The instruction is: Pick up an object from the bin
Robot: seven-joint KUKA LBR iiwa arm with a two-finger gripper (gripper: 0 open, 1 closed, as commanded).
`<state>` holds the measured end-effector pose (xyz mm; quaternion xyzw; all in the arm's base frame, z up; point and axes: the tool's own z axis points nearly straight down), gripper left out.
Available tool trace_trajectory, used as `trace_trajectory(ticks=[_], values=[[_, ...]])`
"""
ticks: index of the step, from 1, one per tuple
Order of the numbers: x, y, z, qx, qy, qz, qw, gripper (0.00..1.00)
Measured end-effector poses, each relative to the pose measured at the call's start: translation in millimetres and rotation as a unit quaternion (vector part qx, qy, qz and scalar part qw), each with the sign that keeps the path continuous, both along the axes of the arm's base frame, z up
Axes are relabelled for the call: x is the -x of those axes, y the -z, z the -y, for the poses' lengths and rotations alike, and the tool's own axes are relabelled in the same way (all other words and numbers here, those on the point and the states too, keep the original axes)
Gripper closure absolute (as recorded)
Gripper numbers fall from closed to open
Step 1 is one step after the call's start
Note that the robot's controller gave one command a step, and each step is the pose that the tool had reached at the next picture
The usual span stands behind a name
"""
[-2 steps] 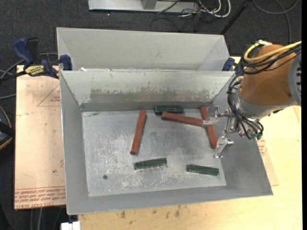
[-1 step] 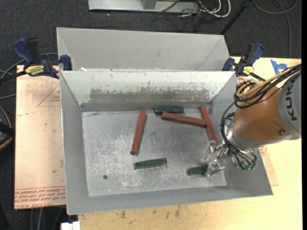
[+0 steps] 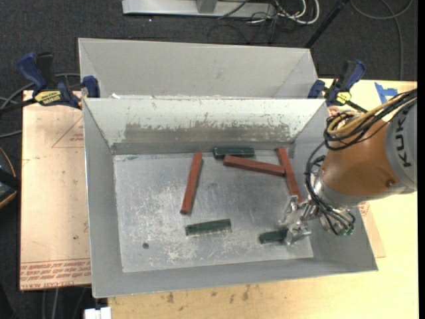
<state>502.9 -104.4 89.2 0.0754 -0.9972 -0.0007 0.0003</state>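
Camera view. End effector (image 3: 295, 226) low in the near right corner of the grey metal bin (image 3: 103, 198), hanging from the orange-covered wrist that comes in from the right. Released or clenched: cannot tell, the metal parts and cables crowd together there.

Nearest thing: a short dark green bar (image 3: 270, 237), flat on the bin floor near the front wall. It lies just left of the end effector and slightly nearer the front. Its long axis runs almost left-right, and its right end points at the tool and meets or passes under it. Contact cannot be confirmed.

Also close: a red-brown stick (image 3: 287, 173) along the right wall, long axis running front to back, its near end just behind the end effector.

Well apart: a second dark green bar (image 3: 208, 227) mid-floor, a second red-brown stick (image 3: 191, 183) lying nearly front to back left of centre, a third red-brown stick (image 3: 254, 165) lying across near the back, and a third green bar (image 3: 234, 152) at the back wall.

Judgement: nothing lifted yet. A grasp would likely close across the near bar's short width, at its right end.
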Motion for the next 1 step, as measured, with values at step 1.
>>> trace_trajectory(ticks=[1], values=[[-6.5, -153.0, -13.3, 0.001, -0.023, 0.003, 0.9997, 1.0]])
